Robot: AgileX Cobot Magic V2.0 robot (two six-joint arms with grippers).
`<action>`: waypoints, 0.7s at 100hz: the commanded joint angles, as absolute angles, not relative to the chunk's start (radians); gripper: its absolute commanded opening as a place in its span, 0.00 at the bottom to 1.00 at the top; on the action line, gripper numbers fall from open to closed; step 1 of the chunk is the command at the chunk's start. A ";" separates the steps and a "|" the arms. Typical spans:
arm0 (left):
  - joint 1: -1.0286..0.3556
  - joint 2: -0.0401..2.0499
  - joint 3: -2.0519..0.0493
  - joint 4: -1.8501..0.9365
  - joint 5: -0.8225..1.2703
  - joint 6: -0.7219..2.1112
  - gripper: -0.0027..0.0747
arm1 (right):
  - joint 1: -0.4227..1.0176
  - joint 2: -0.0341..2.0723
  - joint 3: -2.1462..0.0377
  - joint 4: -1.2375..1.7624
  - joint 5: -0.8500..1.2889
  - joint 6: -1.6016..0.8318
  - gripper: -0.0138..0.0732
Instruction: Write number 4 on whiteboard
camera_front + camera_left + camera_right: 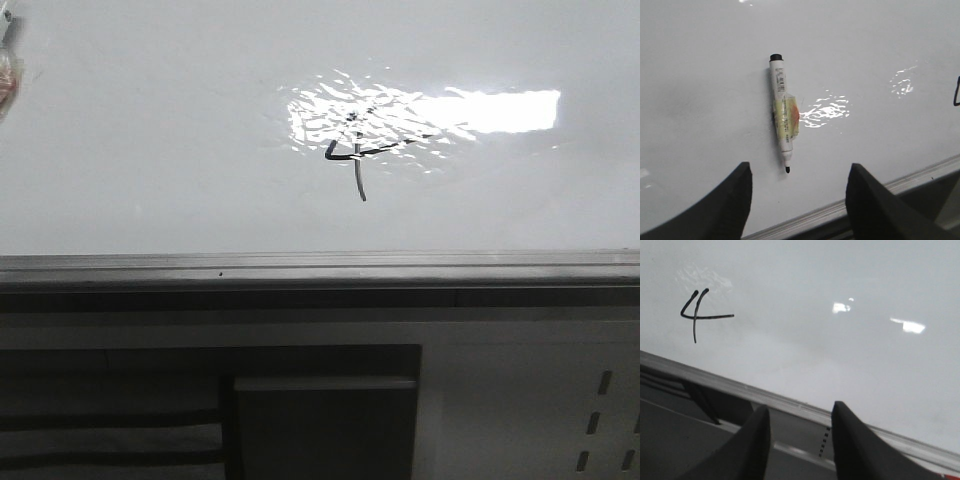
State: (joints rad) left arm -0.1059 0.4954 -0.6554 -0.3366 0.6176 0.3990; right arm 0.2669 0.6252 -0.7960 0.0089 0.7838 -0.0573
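We see a thin black number 4 (699,315) on the glossy white whiteboard (150,150), grey rim, white marker (782,114) with yellow tape, black cap.

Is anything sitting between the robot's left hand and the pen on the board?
Nothing visible is. The left hand is open, and only bare whiteboard shows between its fingers and the marker, which lies flat just ahead, tip toward the hand.

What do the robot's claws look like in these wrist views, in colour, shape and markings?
Only the fingertips show. The left claw has two broad, matte black fingers that taper to rounded tips. The right claw looks the same: dark, smooth, wedge-shaped fingers. No markings, cables or sleeves are visible; the arms themselves are out of frame.
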 commanded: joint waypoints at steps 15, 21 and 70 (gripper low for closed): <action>-0.103 0.392 -0.479 -0.397 0.244 0.372 0.46 | 0.261 0.475 -0.640 -0.024 0.418 -0.052 0.29; -0.103 0.389 -0.450 -0.413 0.195 0.372 0.36 | 0.261 0.440 -0.603 -0.024 0.365 -0.052 0.22; -0.103 0.389 -0.424 -0.428 0.129 0.372 0.01 | 0.261 0.400 -0.553 -0.033 0.335 -0.052 0.08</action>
